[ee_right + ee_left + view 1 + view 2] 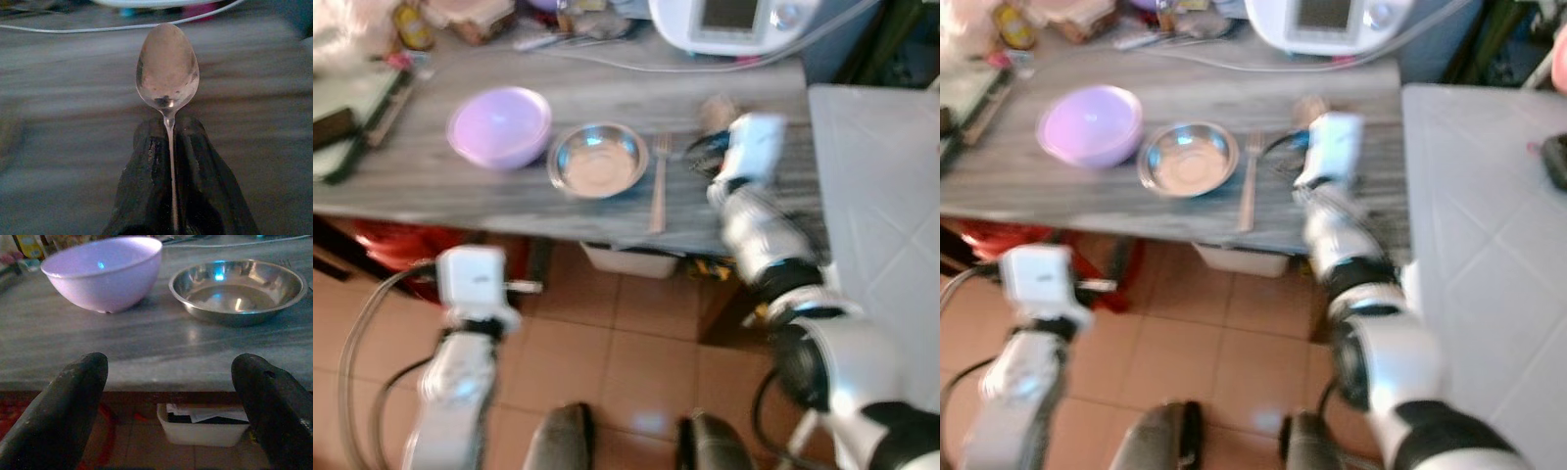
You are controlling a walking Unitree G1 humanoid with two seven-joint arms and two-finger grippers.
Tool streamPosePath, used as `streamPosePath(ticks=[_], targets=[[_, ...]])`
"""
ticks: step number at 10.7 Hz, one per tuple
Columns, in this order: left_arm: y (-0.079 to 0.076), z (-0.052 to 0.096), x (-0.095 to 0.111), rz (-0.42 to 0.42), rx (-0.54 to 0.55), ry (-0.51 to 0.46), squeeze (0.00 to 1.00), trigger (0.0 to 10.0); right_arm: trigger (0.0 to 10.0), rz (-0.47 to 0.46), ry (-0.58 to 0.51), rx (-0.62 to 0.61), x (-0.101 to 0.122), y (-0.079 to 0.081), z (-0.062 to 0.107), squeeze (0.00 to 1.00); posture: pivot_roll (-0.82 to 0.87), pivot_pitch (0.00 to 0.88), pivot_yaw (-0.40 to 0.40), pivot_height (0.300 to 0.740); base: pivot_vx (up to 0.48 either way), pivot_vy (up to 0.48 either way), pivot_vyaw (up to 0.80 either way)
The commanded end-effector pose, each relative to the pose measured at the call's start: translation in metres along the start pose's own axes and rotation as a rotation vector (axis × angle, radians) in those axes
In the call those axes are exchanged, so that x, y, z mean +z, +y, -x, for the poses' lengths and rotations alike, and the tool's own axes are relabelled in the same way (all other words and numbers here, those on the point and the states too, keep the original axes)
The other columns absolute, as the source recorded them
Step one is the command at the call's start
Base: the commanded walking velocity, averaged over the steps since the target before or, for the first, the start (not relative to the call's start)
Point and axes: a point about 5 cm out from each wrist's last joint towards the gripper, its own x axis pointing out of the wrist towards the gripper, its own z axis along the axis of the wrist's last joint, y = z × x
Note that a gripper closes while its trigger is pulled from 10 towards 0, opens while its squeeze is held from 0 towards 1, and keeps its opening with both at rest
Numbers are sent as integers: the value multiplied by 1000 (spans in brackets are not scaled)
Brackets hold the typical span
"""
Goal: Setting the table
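Right gripper (168, 134) pinches a spoon (167, 68) by its handle, bowl pointing out ahead, over the bench (440, 191) toward its right edge. Left gripper (168, 396) hangs spread wide in front of the bench's front edge. Near that edge sit a lilac bowl (499, 126), a steel dish (597, 159) and a fork (659, 183).

on the bench (460, 186), bowl (105, 274) and dish (238, 290) sit beyond the left jaws; spoon (167, 73) juts from the right jaws.
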Motion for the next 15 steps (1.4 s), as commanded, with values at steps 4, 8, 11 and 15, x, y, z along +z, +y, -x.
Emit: streamPosePath(ticks=[4, 8, 11, 15], targets=[[11, 6, -5, -25, 45, 29, 0, 10000, 10000, -63, 168, 2, -42, 11, 12, 0, 122, 221, 64, 740, 0, 0, 0], [10, 4, -5, -23, 42, 27, 0, 10000, 10000, -193, 224, 27, -56, 47, 21, 0, 119, 220, 63, 740, 0, 0, 0], [9, 4, -5, -21, 40, 27, 0, 10000, 10000, -211, 247, 16, -57, 52, 23, 0, 115, 219, 61, 740, 0, 0, 0], [8, 4, -5, -17, 37, 28, 0, 10000, 10000, -212, 280, 13, -69, 55, 35, 0, 110, 220, 60, 740, 0, 0, 0]])
